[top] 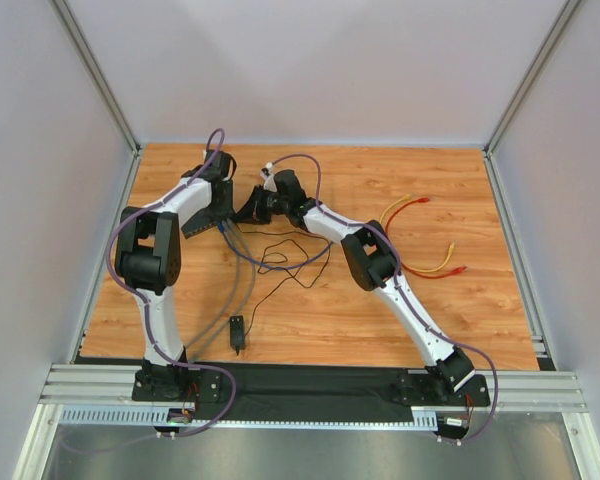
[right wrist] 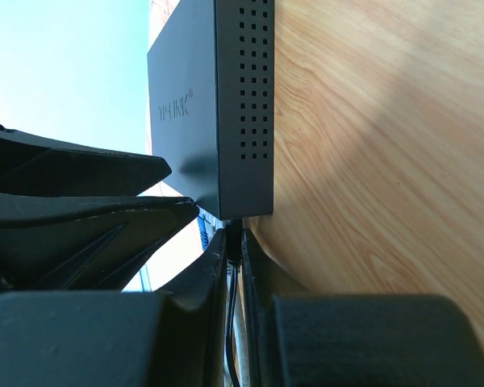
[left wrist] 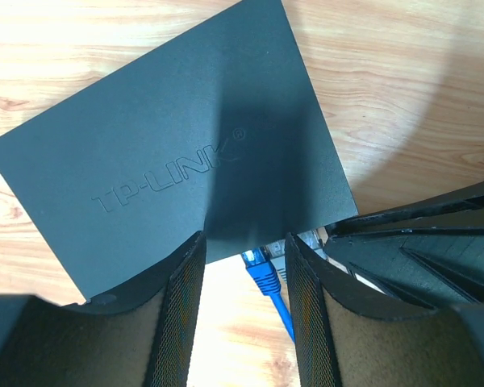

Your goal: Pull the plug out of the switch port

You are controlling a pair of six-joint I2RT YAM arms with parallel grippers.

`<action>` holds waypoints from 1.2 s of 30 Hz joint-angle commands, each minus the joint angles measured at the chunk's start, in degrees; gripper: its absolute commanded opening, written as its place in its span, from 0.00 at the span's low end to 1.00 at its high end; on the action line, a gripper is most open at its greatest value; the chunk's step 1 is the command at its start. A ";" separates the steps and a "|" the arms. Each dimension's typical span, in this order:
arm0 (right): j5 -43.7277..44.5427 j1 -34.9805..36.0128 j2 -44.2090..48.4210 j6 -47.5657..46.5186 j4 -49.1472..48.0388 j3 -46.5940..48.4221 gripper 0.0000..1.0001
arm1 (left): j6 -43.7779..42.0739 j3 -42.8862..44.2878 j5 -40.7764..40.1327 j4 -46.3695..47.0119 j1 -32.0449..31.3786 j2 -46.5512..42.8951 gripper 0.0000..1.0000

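The switch [left wrist: 161, 161] is a flat black TP-LINK box on the wooden table; it also shows in the right wrist view [right wrist: 242, 105] and, small, in the top view [top: 202, 222]. A blue plug [left wrist: 258, 266] sits in a port on its near edge. My left gripper [left wrist: 244, 242] is open, with its fingers at that edge on either side of the blue plug and not touching it. My right gripper [right wrist: 233, 232] is shut on a black plug [right wrist: 235, 235] with a thin black wire, at the switch's port edge. In the top view both grippers [top: 212, 215] [top: 250, 208] meet at the switch.
Grey and blue cables [top: 242, 275] trail from the switch toward the front. A thin black wire [top: 280, 265] loops to a small black adapter block [top: 238, 333]. Yellow, orange and red patch cables [top: 430, 260] lie at the right. Walls enclose the table.
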State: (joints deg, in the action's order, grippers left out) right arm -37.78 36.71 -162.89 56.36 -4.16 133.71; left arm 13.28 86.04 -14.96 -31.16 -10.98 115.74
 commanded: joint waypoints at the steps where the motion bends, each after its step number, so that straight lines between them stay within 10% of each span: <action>1: 0.16 -0.06 1.87 0.42 1.35 -1.52 0.03 | -1.68 0.80 -1.38 -0.48 -0.44 0.01 0.52; 36: 3.76 -0.23 16.79 -9.50 3.54 -20.05 0.00 | 0.87 4.25 -1.31 -4.54 -1.59 1.78 0.54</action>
State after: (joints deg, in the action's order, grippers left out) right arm -35.94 37.32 -152.83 53.63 -6.61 116.53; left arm 13.45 93.65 -19.35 -36.80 -13.02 121.34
